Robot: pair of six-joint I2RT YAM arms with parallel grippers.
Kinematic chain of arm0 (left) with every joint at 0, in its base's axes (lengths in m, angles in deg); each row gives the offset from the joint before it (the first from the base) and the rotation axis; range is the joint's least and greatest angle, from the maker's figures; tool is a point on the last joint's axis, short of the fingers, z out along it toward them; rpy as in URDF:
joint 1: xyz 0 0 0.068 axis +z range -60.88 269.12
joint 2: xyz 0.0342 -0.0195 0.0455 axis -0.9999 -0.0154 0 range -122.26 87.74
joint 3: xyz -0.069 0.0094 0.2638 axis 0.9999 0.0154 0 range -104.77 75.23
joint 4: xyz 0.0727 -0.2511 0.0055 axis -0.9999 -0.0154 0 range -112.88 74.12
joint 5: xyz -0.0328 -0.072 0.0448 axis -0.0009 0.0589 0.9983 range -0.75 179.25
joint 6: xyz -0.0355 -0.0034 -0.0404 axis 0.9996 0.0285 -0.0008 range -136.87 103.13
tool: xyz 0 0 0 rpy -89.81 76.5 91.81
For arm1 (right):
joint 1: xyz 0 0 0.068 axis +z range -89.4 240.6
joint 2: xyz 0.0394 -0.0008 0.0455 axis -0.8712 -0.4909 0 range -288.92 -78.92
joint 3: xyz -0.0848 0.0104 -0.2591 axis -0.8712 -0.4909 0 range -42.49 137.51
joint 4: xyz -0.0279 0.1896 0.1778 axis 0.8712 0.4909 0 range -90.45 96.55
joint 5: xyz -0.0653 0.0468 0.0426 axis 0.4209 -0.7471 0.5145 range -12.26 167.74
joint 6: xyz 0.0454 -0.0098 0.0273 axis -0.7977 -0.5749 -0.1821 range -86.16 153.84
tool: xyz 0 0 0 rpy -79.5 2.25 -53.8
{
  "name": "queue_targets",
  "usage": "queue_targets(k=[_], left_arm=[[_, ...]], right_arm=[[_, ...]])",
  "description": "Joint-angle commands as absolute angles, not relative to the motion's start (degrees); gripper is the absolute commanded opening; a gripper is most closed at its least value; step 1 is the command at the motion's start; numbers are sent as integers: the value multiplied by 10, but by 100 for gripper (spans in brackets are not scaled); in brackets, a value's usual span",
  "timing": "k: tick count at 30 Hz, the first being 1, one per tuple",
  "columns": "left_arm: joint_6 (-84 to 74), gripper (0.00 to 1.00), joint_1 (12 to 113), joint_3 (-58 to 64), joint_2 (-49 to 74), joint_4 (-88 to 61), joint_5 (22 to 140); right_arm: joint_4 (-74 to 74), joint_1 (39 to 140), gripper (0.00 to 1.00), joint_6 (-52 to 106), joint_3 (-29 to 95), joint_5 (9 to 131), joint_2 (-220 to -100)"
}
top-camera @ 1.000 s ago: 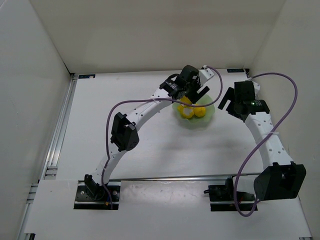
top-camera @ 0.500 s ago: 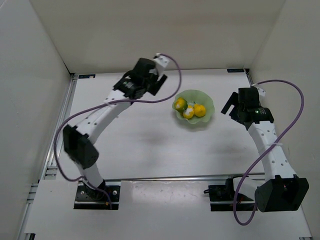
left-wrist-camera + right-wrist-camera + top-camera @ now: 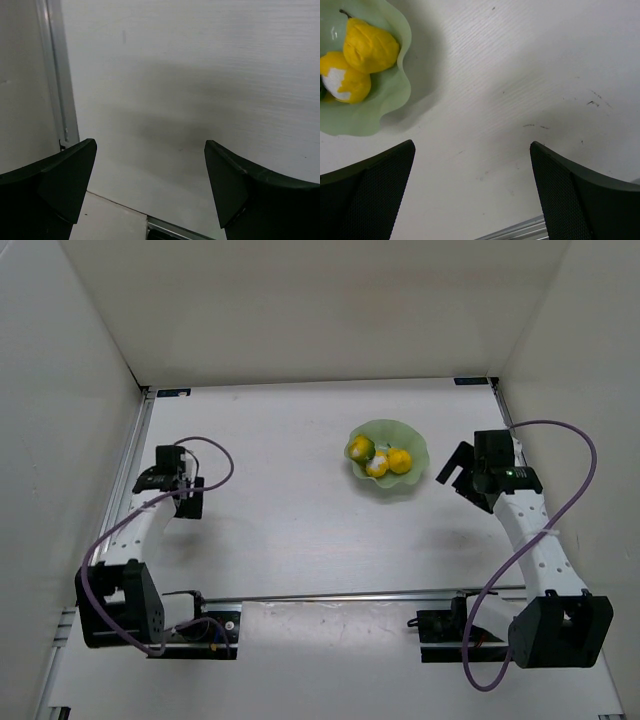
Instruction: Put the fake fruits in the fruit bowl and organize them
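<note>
All three fake fruits (image 3: pixel 381 459) sit clustered in the fruit bowl (image 3: pixel 417 476), on the tabletop (image 3: pixel 290 510) a little right of centre, so I judge the placing done and only tidying or parking the arms is left. My right fingers (image 3: pixel 570 192) are spread wide with nothing between them and hover just beside the bowl's scalloped rim (image 3: pixel 404 75). The pear (image 3: pixel 370 46) and the white-patched fruit (image 3: pixel 344 80) touch each other inside.

If I nudge a fruit, I'd come down from above rather than sweep sideways, since the light bowl would likely slide if the rim is caught. My left fingers (image 3: pixel 57 180) are also wide apart and empty, well away at the left edge. I'd leave them there.
</note>
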State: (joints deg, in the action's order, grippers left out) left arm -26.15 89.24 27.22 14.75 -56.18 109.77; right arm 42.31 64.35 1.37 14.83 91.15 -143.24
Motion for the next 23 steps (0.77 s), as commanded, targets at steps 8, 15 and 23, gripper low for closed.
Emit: queue_targets(k=[8,15,23], left_arm=[[-238,100,1036,269,252,-565,1031],[-227,100,1057,264,258,-583,1013],[-231,100,1063,258,276,-594,955]], right_arm=[[411,636,100,-12,154,863,-1441],[406,636,100,-18,154,851,-1441],[395,636,100,-18,139,837,-1441]])
